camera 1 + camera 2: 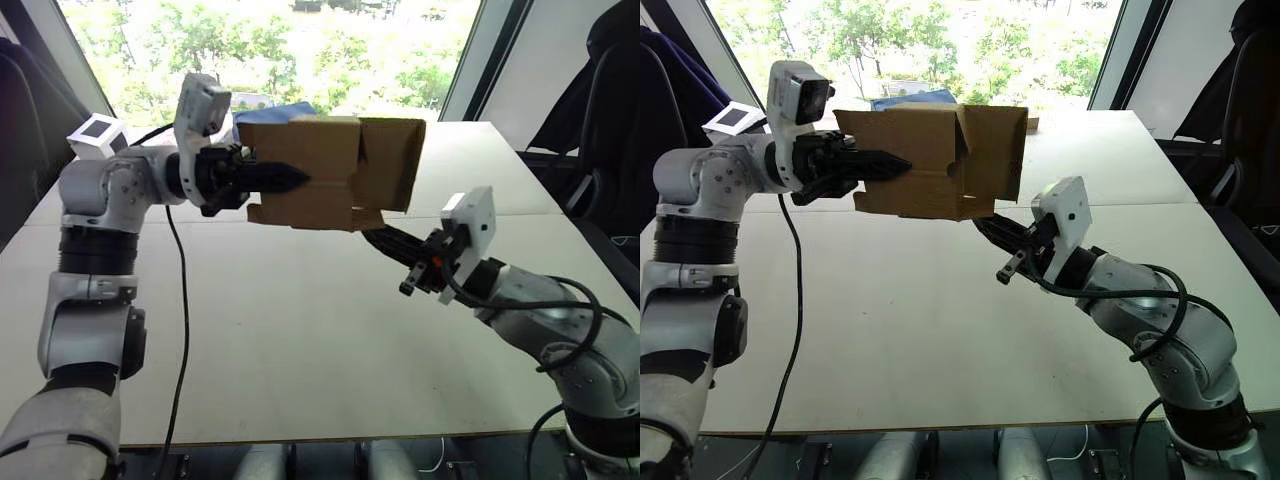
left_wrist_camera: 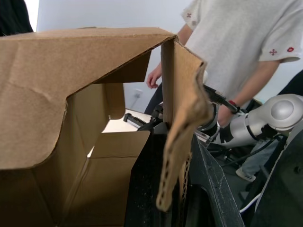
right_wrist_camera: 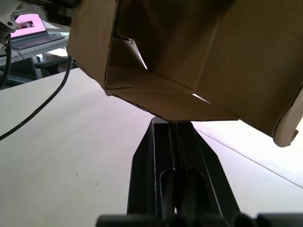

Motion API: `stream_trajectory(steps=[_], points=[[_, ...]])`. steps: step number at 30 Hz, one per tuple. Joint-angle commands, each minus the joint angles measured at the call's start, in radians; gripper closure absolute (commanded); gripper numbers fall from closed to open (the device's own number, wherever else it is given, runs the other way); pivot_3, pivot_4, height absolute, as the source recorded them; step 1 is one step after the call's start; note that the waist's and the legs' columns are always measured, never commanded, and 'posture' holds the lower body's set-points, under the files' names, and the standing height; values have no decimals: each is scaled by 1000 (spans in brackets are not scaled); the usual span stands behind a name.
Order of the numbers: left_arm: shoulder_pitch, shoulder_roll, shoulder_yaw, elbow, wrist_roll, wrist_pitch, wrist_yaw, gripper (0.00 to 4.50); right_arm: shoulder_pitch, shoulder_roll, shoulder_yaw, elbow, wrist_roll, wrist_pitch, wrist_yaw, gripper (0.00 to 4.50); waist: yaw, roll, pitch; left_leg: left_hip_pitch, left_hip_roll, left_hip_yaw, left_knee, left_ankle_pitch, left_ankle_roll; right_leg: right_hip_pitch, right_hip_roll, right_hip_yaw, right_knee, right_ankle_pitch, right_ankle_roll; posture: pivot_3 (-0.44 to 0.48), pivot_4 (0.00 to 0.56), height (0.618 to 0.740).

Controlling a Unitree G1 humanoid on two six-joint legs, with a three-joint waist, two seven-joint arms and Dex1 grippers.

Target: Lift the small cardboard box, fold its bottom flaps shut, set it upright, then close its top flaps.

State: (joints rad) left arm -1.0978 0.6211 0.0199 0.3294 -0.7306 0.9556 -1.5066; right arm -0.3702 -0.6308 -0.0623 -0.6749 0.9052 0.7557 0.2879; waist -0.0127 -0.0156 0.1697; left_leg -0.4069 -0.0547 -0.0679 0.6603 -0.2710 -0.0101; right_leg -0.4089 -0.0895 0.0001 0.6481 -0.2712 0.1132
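The small cardboard box (image 1: pixel 320 165) hangs in the air over the table's far half, lying on its side. My left gripper (image 1: pixel 297 178) is shut on its left wall; in the left wrist view that cardboard edge (image 2: pixel 182 142) sits between the black fingers (image 2: pixel 147 189). One flap (image 1: pixel 397 160) stands open on the box's right end. My right gripper (image 1: pixel 373 236) is shut, and its tip touches the box's lower edge from below. The right wrist view shows the fingers (image 3: pixel 170 142) meeting the lower edge of an open end. I cannot tell which end is the bottom.
The white table (image 1: pixel 300 340) stretches under both arms. A white cube with black squares (image 1: pixel 97 133) stands at the far left, and something blue (image 1: pixel 290 108) lies behind the box. A person in a white shirt (image 2: pixel 236 42) stands by the right arm. A dark chair (image 1: pixel 610 120) is at the right.
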Motion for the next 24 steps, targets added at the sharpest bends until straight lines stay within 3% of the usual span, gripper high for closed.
stream_trajectory(steps=[1,12,24], points=[[0,12,21,-32,-16,3,4,4500,-36,23,-26,-24,11,-24,6,4482,0,0,0,0,0,0,0,0,0,0,0,0,0,0,0,0,150,740],[8,10,13,-20,-2,-17,11,4500,-54,35,-33,-47,48,-6,4,4482,0,0,0,0,0,0,0,0,0,0,0,0,0,0,0,0,150,740],[8,15,15,-8,4,-23,14,4500,-3,-20,-125,-53,75,7,-6,4482,-1,0,0,0,0,0,0,0,0,0,0,0,0,0,0,0,150,740]])
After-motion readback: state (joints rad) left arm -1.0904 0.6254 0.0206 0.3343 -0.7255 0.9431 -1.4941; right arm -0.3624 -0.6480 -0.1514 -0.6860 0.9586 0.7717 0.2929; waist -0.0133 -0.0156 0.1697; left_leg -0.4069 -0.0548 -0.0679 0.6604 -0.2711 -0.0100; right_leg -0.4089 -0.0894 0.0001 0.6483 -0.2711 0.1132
